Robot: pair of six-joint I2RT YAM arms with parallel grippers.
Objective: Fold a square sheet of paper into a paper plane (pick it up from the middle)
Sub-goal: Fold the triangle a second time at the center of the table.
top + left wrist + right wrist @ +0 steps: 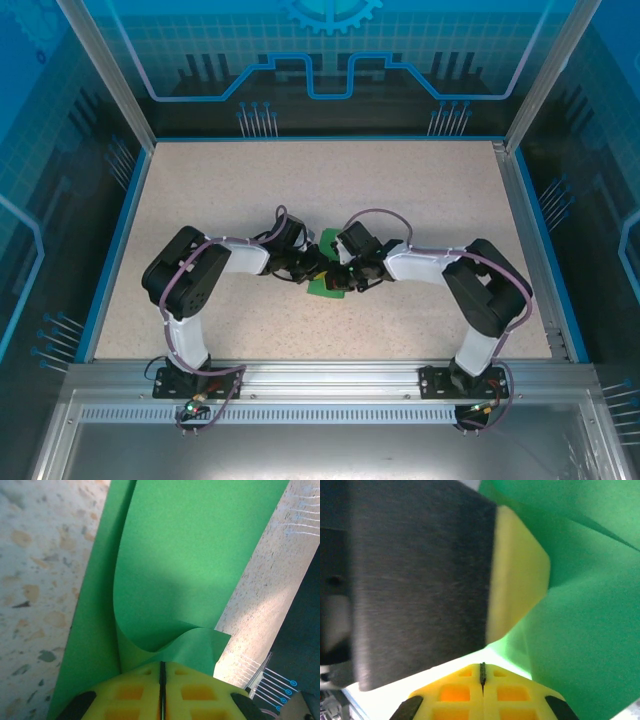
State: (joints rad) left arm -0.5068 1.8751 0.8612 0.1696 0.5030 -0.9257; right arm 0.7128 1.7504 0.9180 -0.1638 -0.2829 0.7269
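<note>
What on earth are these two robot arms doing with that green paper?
The left gripper is shut, pinching a curled-up part of the green paper sheet. The right gripper is shut too, right beside it at the sheet; whether it grips any paper is unclear. The sheet doesn't look like a plane yet.

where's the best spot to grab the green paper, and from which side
Probably the lifted, curled flap of the thin bright green paper sheet, approached edge-on from the side of the left fingers; the layer beneath lies flat, giving no lip.
</note>
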